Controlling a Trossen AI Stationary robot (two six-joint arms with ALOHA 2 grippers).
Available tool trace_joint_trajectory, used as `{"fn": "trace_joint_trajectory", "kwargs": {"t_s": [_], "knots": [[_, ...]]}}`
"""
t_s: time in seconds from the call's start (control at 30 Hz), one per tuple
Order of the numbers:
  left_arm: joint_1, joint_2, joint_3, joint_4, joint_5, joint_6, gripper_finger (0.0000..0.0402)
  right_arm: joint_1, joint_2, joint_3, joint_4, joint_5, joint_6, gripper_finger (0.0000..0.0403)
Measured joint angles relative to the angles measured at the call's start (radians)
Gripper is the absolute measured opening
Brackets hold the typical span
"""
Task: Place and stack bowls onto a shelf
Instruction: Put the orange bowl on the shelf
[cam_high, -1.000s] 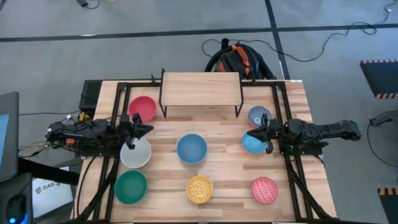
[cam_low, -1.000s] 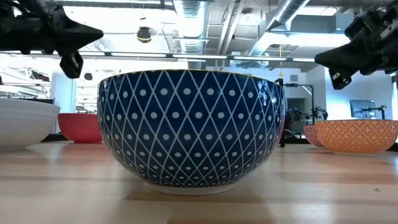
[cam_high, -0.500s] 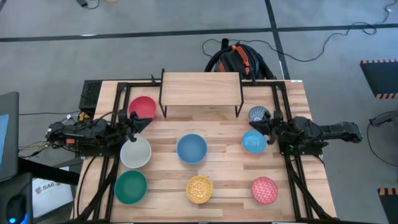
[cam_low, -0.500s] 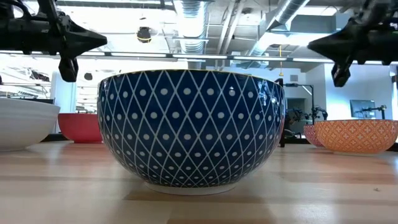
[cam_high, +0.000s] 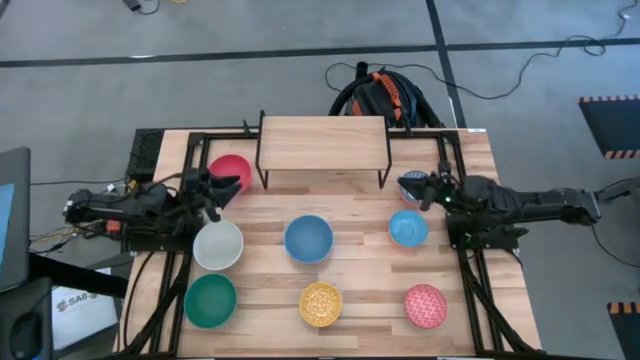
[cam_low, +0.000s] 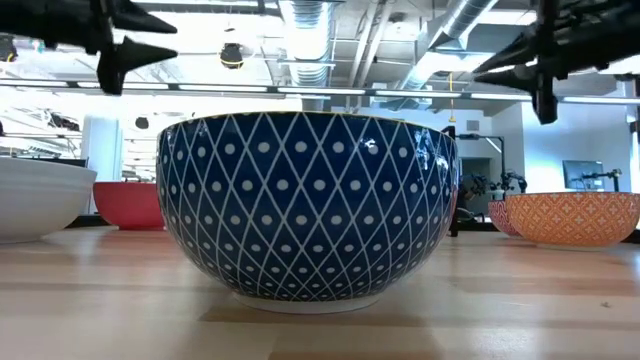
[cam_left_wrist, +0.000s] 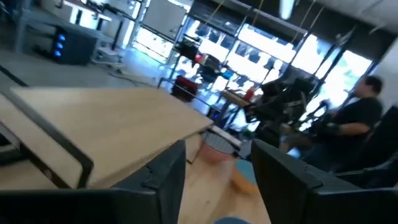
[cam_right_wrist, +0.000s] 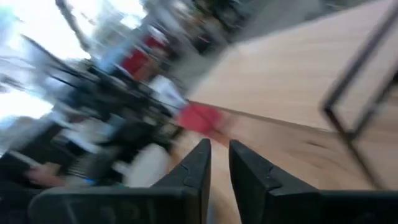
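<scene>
Here the left fingers (cam_left_wrist: 168, 186) stand apart; right fingers (cam_right_wrist: 193, 171) nearly together, hiding the blue-and-white bowl (cam_high: 408, 186).

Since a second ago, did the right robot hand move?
Yes. In the high view the right gripper has moved off the light blue bowl toward the shelf, and now sits over the blue-and-white bowl.

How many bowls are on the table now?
8: red and patterned blue, partly under the right gripper, near the shelf; white, blue, light blue mid-table; green, yellow, pink in front.
</scene>
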Motion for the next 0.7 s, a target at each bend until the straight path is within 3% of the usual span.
{"fn": "trace_joint_trajectory", "kwargs": {"t_s": [0.2, 0.4, 0.53, 0.7], "knots": [[0.009, 0.189, 0.182, -0.105, -0.052, 0.056, 0.0171, -0.069, 0.167, 0.281, -0.429, -0.001, 0.096, 0.0129], [0.069, 0.337, 0.399, -0.296, -0.089, -0.024, 0.0171, -0.215, 0.32, 0.543, -0.968, -0.003, 0.343, 0.0182], [0.11, 0.429, 0.479, -0.381, -0.074, -0.024, 0.0171, -0.359, 0.424, 0.577, -1.153, -0.028, 0.315, 0.0199], [0.144, 0.516, 0.483, -0.395, 0.023, -0.104, 0.0171, -0.518, 0.548, 0.547, -1.227, -0.138, 0.205, 0.0199]]}}
